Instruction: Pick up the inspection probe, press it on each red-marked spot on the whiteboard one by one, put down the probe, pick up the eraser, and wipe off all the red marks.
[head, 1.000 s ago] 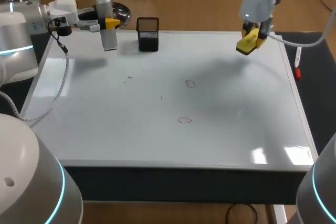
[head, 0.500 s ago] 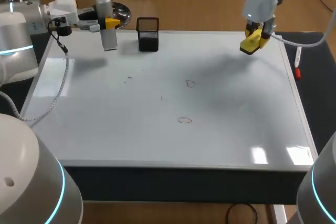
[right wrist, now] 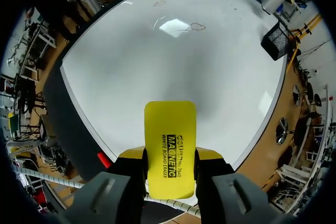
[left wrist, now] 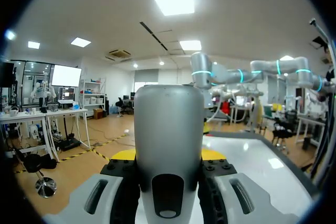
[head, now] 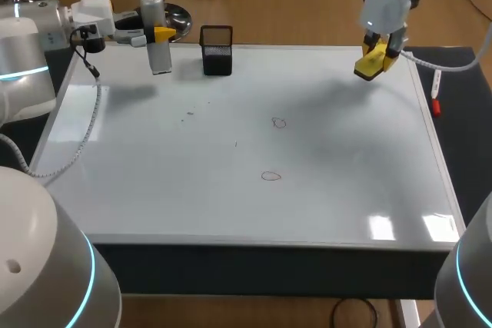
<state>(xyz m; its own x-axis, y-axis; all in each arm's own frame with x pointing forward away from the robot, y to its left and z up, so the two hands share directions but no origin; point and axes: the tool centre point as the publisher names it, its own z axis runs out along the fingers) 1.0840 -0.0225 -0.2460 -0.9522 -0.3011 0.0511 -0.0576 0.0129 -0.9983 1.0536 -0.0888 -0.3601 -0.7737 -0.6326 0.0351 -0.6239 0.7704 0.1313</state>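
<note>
The grey cylindrical probe (head: 158, 45) stands upright over the whiteboard's (head: 354, 190) far left corner, with my left gripper (head: 160, 34) shut on it. In the left wrist view the probe (left wrist: 168, 129) fills the space between the fingers. My right gripper (head: 374, 57) hangs above the far right corner, shut on the yellow eraser (head: 370, 63); the eraser (right wrist: 169, 142) sticks out ahead of its fingers. Two small red circles are drawn on the board, one near the middle (head: 278, 122) and one closer to me (head: 270, 176). From the right wrist they show as red circles (right wrist: 197, 26) far ahead of the eraser.
A black mesh cup (head: 217, 50) stands at the far edge, just right of the probe. A red-tipped marker (head: 435, 101) lies off the board's right side. Faint grey specks (head: 191, 114) dot the left half of the board.
My right gripper has drifted a little to the right and toward the far edge with the eraser in it. The left arm and probe have not moved.
</note>
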